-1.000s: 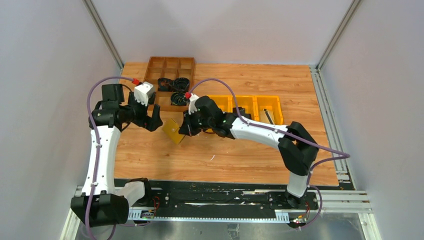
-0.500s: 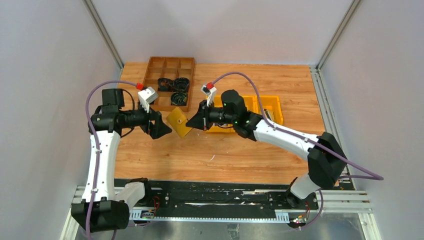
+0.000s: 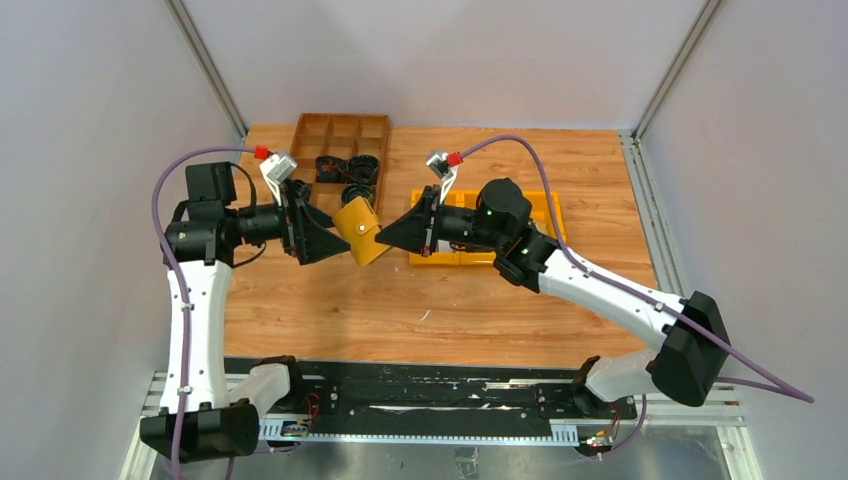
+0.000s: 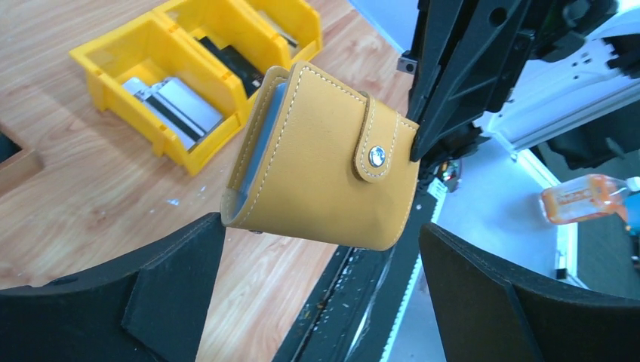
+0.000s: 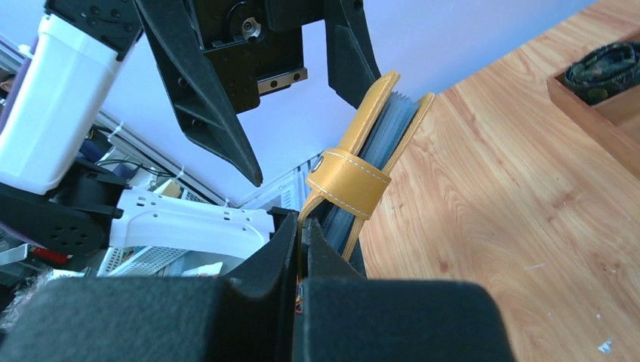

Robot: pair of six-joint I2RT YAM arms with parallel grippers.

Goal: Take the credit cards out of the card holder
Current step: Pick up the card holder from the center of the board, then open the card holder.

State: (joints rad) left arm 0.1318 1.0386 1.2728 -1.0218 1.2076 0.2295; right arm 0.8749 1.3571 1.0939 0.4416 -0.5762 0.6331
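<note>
Mustard card holder (image 3: 361, 230), snapped shut, clamped in right end effector (image 3: 380, 237)

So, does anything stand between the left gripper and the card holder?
Nothing visible does. The holder sits off the table, between the fingers of the open left gripper. The right gripper pinches it by the far edge.

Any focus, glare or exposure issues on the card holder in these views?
Left wrist: card holder sharp, stitching and snap stud legible, no glare. Right wrist: card holder sharp too, but the right gripper is a black mass without detail, and the background is washed bright. Top external: even light, soft shadows, card holder small in frame.
</note>
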